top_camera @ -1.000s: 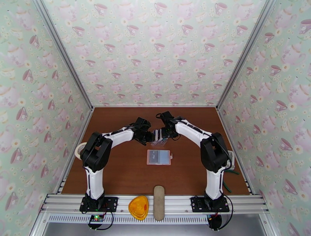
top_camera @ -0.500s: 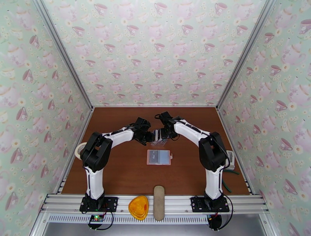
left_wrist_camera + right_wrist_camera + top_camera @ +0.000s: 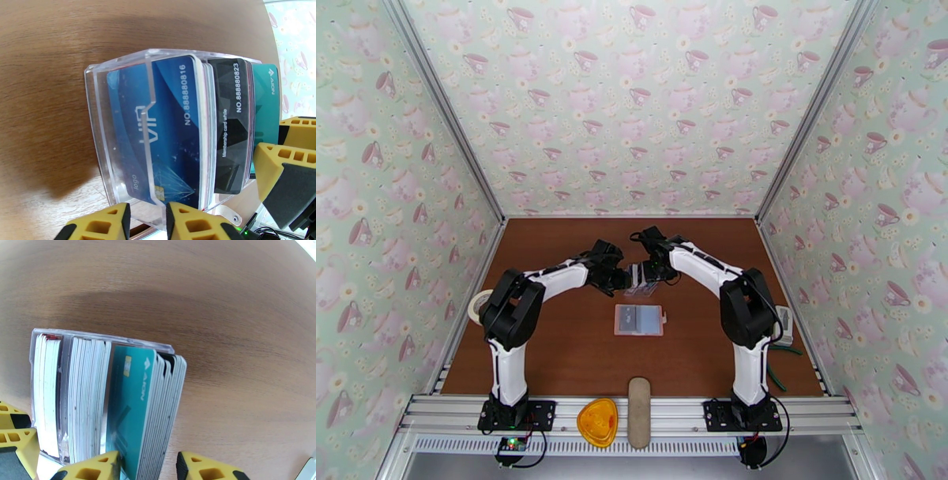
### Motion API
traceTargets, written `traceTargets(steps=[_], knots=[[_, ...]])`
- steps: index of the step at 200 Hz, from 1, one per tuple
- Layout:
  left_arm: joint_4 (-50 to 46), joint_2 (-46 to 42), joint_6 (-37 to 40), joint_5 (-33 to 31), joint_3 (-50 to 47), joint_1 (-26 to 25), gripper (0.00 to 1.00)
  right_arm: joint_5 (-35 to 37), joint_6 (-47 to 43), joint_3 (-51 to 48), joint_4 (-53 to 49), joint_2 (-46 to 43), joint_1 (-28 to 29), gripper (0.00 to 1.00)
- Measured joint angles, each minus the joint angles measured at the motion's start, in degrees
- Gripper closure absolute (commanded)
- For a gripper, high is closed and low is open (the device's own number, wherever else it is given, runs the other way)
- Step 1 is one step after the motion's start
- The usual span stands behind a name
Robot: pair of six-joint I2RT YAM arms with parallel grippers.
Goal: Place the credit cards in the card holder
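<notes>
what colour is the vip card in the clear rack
The vip card is dark blue with white lettering, clearest in the left wrist view.

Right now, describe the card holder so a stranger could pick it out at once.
Look at the middle of the brown table. The card holder lies flat there, just below the clear rack in the top view. Unlike the upright rack, it is pale pink.

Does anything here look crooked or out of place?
Mildly: in the clear rack, the teal card seems to lean away from the white cards beside it, showing its face while they stand edge-on. Nothing looks spilled or broken.
</notes>
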Motion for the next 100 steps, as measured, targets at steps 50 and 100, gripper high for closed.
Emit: traceTargets(steps=[50, 100], knots=[[0.68, 0.0, 0.0, 0.22, -0.35, 0.15, 0.69, 0.02, -0.46, 0.76, -0.66, 0.0, 0.0, 0.63], [0.74, 0.0, 0.0, 0.42, -0.35, 0.31, 0.69, 0.85, -0.92, 1.73, -1.51, -0.11, -0.02, 0.66]])
